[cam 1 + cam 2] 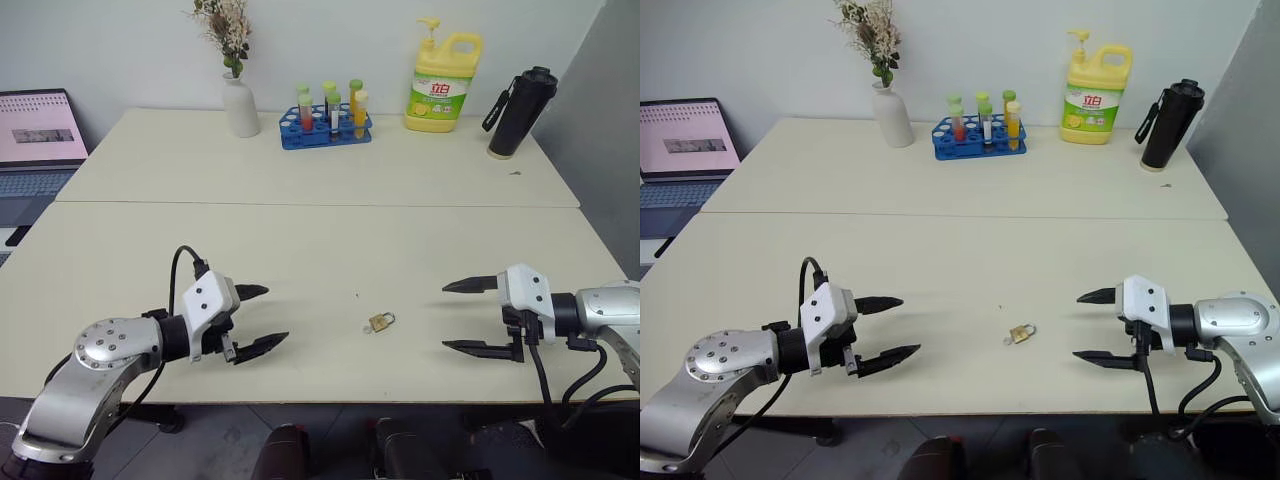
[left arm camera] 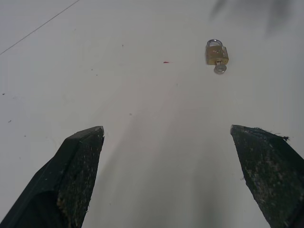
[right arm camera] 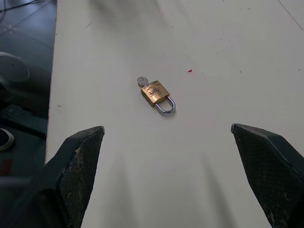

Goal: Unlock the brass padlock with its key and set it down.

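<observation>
1. The small brass-coloured metal padlock (image 3: pixel 156 93) with a thin silvery shackle lies flat on the pale cream bench (image 1: pixel 330 180), near its front edge. The tiny round-headed silvery metal key (image 3: pixel 142 81) sits at the foot of the padlock body, apparently already in the keyhole.
2. The left end effector (image 1: pixel 262 319) hovers well to the left of the padlock, black fingers spread wide and released, grasping nothing.
3. The right end effector (image 1: pixel 468 316) hovers well to the right of the padlock, likewise spread and empty.
4. Judged step: the very start; nothing is grasped yet and the shackle looks closed.
5. The next move likely calls for one end effector to pin the padlock body while the other pinches and turns the tiny key, which needs a fine grip.
6. Far behind the padlock stand a white ceramic vase (image 1: pixel 240 105) of dried flowers, a blue plastic tube rack (image 1: pixel 324 131), a yellow plastic pump bottle (image 1: pixel 442 85) and a black flask (image 1: pixel 520 112); an open laptop (image 1: pixel 38 135) sits far to its left.
</observation>
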You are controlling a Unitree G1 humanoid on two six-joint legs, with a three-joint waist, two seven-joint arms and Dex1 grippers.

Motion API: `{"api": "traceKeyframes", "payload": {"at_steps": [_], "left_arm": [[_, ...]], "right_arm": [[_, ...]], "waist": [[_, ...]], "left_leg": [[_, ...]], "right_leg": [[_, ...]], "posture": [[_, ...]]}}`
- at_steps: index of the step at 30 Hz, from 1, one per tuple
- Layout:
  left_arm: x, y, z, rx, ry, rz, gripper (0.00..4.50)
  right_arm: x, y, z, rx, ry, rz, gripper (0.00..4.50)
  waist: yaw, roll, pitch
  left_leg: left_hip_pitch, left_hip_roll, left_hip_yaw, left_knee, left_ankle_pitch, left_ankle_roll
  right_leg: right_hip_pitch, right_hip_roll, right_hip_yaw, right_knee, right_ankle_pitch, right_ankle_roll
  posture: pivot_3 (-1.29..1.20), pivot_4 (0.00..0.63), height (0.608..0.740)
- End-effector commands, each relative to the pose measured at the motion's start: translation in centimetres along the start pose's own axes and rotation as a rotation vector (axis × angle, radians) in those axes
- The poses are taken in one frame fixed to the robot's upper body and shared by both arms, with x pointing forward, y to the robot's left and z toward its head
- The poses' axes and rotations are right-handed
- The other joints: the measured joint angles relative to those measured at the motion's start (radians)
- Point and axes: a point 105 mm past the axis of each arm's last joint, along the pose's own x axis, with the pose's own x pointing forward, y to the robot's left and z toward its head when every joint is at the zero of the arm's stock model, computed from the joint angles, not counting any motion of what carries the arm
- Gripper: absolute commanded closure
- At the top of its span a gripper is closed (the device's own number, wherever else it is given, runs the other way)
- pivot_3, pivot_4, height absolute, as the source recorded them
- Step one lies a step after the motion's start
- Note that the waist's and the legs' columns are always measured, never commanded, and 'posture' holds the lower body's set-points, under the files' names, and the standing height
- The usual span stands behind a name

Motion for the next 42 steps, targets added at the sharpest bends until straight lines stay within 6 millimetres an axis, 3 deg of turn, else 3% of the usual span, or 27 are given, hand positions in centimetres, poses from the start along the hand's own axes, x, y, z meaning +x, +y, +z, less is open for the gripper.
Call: {"api": "traceKeyframes", "payload": {"at_steps": [1, 9, 14, 19, 25, 29, 35, 42], "left_arm": [[0.0, 0.0, 1.0, 0.032, -0.058, 0.001, 0.02], [0.2, 1.1, 0.0, 0.097, 0.017, 0.077, 0.02], [0.6, 0.6, 1.4, 0.127, -0.102, 0.061, 0.02], [0.0, -0.4, 1.1, 0.198, -0.066, -0.080, 0.02], [-0.2, -0.6, 1.8, 0.152, -0.099, -0.108, 0.02], [-0.3, -3.0, 2.9, 0.110, -0.111, -0.241, 0.02], [0.0, -3.5, 2.9, 0.154, -0.083, -0.249, 0.02], [0.0, -4.0, 2.5, 0.172, -0.065, -0.259, 0.02]], "right_arm": [[-0.2, 0.3, 0.3, -0.043, 0.007, 0.009, 0.00], [0.2, -0.6, 0.1, -0.097, -0.003, -0.066, 0.00], [0.5, -0.7, -0.3, -0.117, -0.022, -0.103, 0.00], [0.8, -0.8, 1.2, -0.066, -0.079, -0.041, 0.00], [1.4, -1.2, 2.7, -0.073, -0.090, 0.016, 0.00], [3.6, -1.1, 2.7, -0.077, -0.033, 0.116, 0.00], [7.7, -1.1, 2.6, -0.153, -0.010, 0.314, 0.00], [10.1, -2.6, 1.6, -0.188, 0.036, 0.333, 0.00]], "waist": [[0.000, 0.000, 0.000], [0.000, 0.000, 0.000], [0.000, 0.000, 0.000], [0.000, 0.000, 0.000], [-0.003, 0.000, 0.000], [-0.004, 0.000, 0.000], [-0.005, 0.000, 0.000], [-0.002, 0.001, 0.001]], "left_leg": [[0.000, 0.000, 0.000, 0.000, 0.000, 0.000], [0.000, 0.000, 0.000, 0.000, 0.000, 0.000], [0.000, 0.000, 0.001, 0.000, 0.000, 0.000], [0.000, 0.000, 0.000, 0.000, 0.000, 0.000], [0.000, 0.000, 0.000, 0.000, 0.000, 0.000], [0.000, 0.000, 0.000, 0.000, 0.000, 0.000], [0.001, 0.001, 0.000, 0.000, 0.000, 0.000], [0.000, 0.000, 0.001, 0.000, 0.000, 0.000]], "right_leg": [[0.000, 0.000, 0.000, 0.000, 0.000, 0.000], [0.000, 0.000, 0.000, 0.000, 0.000, 0.000], [0.000, 0.000, 0.000, 0.000, 0.000, 0.000], [0.000, 0.000, 0.000, 0.001, 0.000, 0.000], [0.000, 0.000, 0.000, 0.001, 0.000, 0.000], [0.000, 0.000, 0.000, 0.000, 0.000, 0.000], [0.000, 0.001, -0.001, 0.001, 0.000, 0.000], [-0.001, 0.000, -0.001, 0.000, 0.002, -0.004]], "posture": [[0.00, 0.150, 0.740], [0.00, 0.150, 0.740], [0.00, 0.150, 0.740], [0.00, 0.150, 0.740], [0.00, 0.150, 0.740], [0.00, 0.150, 0.740], [0.00, 0.150, 0.740], [0.00, 0.150, 0.740]]}}
